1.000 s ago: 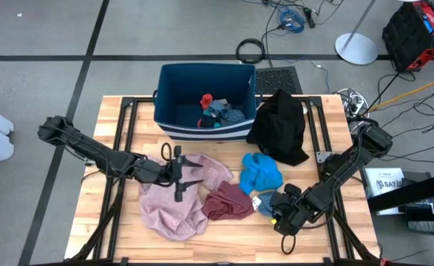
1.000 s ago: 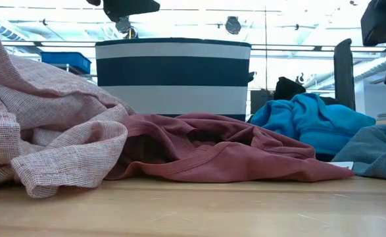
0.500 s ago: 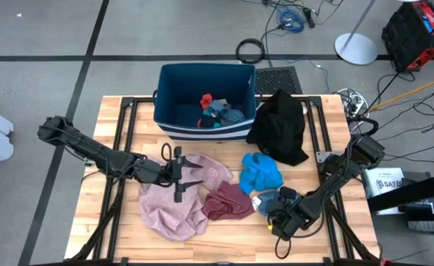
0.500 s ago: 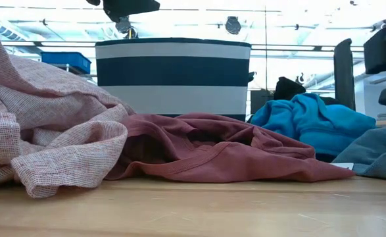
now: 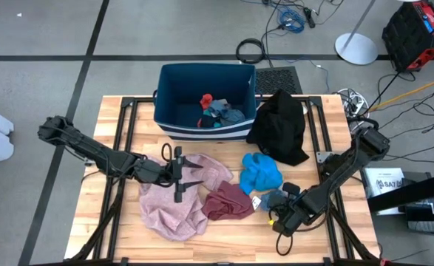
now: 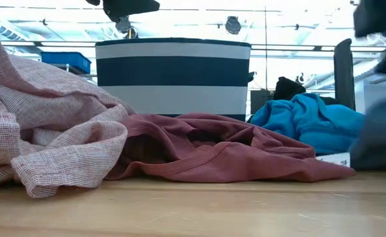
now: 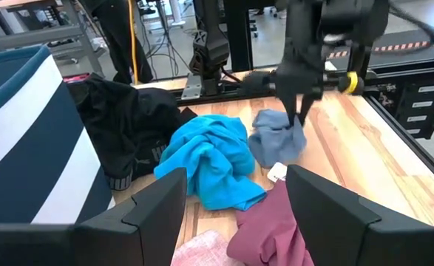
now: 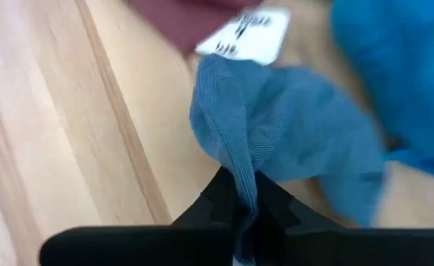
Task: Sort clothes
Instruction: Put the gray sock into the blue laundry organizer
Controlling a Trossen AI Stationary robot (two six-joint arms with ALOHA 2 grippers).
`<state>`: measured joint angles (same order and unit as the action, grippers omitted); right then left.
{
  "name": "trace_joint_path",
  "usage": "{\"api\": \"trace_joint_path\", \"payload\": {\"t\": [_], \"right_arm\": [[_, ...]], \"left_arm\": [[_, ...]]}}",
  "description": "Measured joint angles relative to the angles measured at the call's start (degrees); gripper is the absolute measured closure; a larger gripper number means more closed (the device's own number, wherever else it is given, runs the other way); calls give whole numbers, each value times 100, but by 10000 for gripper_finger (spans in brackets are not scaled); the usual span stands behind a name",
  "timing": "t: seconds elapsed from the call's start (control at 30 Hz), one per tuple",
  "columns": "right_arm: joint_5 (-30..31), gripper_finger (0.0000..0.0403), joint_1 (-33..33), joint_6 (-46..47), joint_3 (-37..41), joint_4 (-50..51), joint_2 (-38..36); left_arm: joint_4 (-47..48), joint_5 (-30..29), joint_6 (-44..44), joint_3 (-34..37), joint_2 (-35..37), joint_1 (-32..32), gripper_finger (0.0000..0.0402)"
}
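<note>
A grey-blue cloth (image 7: 276,140) hangs from my right gripper (image 8: 242,210) near the table's right front. To its left lie a maroon garment (image 5: 228,201) and a pale pink one (image 5: 174,207). A bright blue one (image 5: 261,172) lies behind it, and a black one (image 5: 279,129) farther back. My left gripper (image 5: 191,174) hovers open over the pink garment's far edge, with nothing between its fingers (image 7: 157,207). My right gripper pinches a raised fold (image 8: 240,185) of the grey-blue cloth between its two fingers. The fingers come from above, pointing steeply down. The cloth hangs slack below them (image 7: 294,129), and its lower part is down at the table.
The dark blue bin with white stripes (image 5: 171,103) stands at the table's far edge, with small red and teal pieces (image 5: 215,111) inside. The black garment lies just right of it. Bare wood (image 5: 231,240) shows along the near edge.
My right gripper has dipped toward the grey-blue cloth, taken hold of it and come back up. In the low view the cloth, which lay flat at the right, now stands drawn up, while the maroon garment's tag stays low.
</note>
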<state>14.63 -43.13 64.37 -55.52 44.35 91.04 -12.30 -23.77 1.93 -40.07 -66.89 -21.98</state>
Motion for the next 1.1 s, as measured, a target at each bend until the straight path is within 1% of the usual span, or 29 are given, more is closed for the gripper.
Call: {"api": "trace_joint_path", "payload": {"t": [0.07, 0.13, 0.23, 0.33, 0.4, 0.5, 0.57, 0.67, 0.73, 0.8, 0.87, 0.9, 1.0, 1.1], "right_arm": [[62, 399, 48, -220, -321, 491, -89], [288, 399, 100, -446, -788, 948, -168], [886, 400, 215, -848, -1583, 1720, -211], [1635, 400, 380, -1419, -2406, 2111, -200], [2244, 401, 509, -1909, -2923, 2184, -210], [2837, 402, 809, -2827, -3604, 2162, -208], [3044, 402, 1071, -3499, -4025, 2114, -208], [3091, 402, 1573, -4569, -4558, 1839, -210], [2971, 402, 1966, -5227, -4847, 1606, -210], [2710, 402, 2413, -5852, -5065, 1321, -212], [2253, 403, 2906, -6369, -5244, 1060, -210], [1915, 403, 3166, -6589, -5322, 923, -210], [598, 403, 4004, -7098, -5437, 362, -214], [-440, 403, 4793, -7370, -5441, -123, -206]], "left_arm": [[5, -2, 0, 0, 0, 0, 159], [19, -2, 0, 0, 0, 0, 159], [27, -1, 0, 0, 0, 0, 159], [30, -2, 0, 0, 0, 0, 159], [31, -2, 0, 0, 0, 0, 159], [33, -2, 0, 0, 0, 0, 159], [35, -2, 0, 0, 0, 0, 159], [38, -2, 0, 0, 0, 0, 159], [53, -2, -1, 0, 0, 0, 159], [115, -2, -7, 0, 0, 0, 159], [147, -1, -9, 0, 0, 0, 159], [147, -2, -9, 0, 0, 0, 159], [147, -2, -7, 0, 0, 0, 159], [237, -2, -9, 0, 0, 0, 159]]}}
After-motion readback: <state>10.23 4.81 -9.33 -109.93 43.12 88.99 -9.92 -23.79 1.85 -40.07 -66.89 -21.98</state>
